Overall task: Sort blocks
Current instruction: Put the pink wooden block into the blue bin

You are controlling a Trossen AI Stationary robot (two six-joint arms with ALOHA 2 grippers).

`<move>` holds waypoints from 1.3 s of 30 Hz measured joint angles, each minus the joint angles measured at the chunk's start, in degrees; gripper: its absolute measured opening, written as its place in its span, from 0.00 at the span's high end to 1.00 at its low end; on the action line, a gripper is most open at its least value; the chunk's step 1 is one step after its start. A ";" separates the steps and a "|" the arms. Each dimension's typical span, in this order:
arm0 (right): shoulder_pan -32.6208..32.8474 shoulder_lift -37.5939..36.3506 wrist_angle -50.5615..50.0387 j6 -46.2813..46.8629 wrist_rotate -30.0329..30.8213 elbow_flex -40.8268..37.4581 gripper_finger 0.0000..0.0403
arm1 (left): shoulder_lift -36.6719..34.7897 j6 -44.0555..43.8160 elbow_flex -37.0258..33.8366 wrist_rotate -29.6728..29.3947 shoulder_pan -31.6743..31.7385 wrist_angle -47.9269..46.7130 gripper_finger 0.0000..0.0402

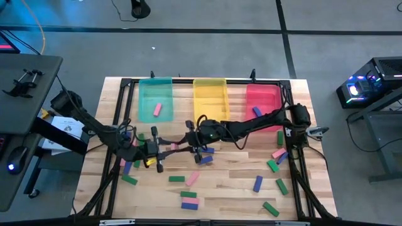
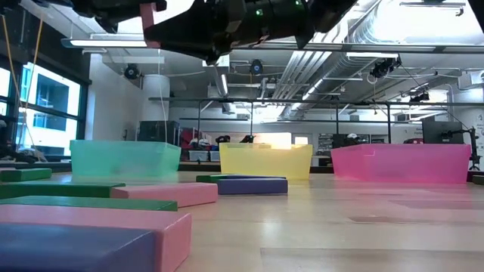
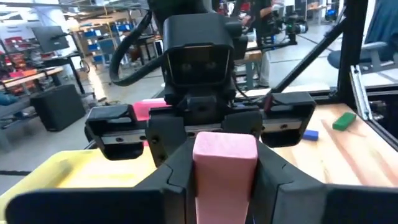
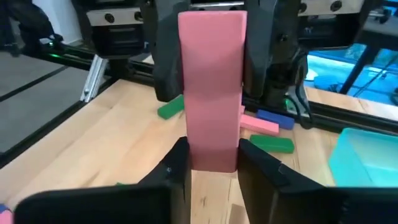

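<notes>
**Two grippers, one pink block**

The two arms meet over the middle of the table (image 1: 213, 207). Between them is one pink block (image 1: 176, 147), lifted off the wood.

The left gripper (image 3: 224, 186) has its two dark fingers (image 3: 177, 171) pressed on the sides of the pink block, so it grips one end. The right gripper (image 4: 211, 165) is letting go of the other end, with a finger (image 4: 177, 165) on each side. Both grippers are at the same block, facing each other, the left holding tight and the right opening.

At the far edge of the table sit three trays in a row: a teal tray (image 1: 155, 85), a yellow tray (image 1: 209, 85) and a red tray (image 1: 264, 88). One pink block (image 1: 157, 110) lies in the teal tray. One blue block (image 1: 257, 111) lies in the red tray.

Many more blocks lie loose on the wood, pink, green and blue. A green block (image 1: 271, 209) lies near the front edge. A blue block (image 1: 257, 182) lies nearby.
</notes>
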 joint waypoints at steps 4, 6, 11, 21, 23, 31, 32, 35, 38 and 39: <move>-0.06 -0.94 -6.15 1.59 1.13 0.19 0.70 | 0.18 -0.27 0.00 -2.93 -0.14 -1.24 0.81; -0.51 -2.25 -13.92 3.01 2.43 0.00 0.62 | -0.21 -1.04 0.39 -8.28 -0.03 -3.56 0.81; -0.68 -6.84 -33.09 10.37 15.75 -0.03 0.50 | -3.94 -11.75 4.21 -16.06 5.28 -28.08 0.81; 7.24 -10.35 -49.82 17.56 33.72 -0.29 0.50 | -8.65 -29.07 11.93 14.95 46.47 -69.51 0.81; 8.52 -10.29 -49.90 17.87 33.86 -1.66 0.50 | -7.21 -27.19 11.91 22.19 54.94 -70.09 0.81; 10.14 -10.21 -44.17 21.51 33.85 -10.14 0.50 | 2.11 -20.33 11.91 36.29 75.49 -69.61 0.81; 10.15 -10.19 -41.84 21.22 33.65 -11.32 0.50 | 3.62 -19.93 11.93 37.26 76.50 -69.65 0.81; 9.87 -10.19 -32.20 18.46 31.84 -15.31 0.50 | 7.91 -18.67 11.91 37.53 77.82 -69.76 0.81; 8.81 -10.19 -19.57 13.47 30.32 -19.28 0.50 | 11.34 -18.53 11.91 37.24 78.03 -69.83 0.76; 8.14 -10.15 -15.10 11.46 29.40 -20.53 0.50 | 12.25 -18.00 11.91 37.24 78.02 -69.65 0.73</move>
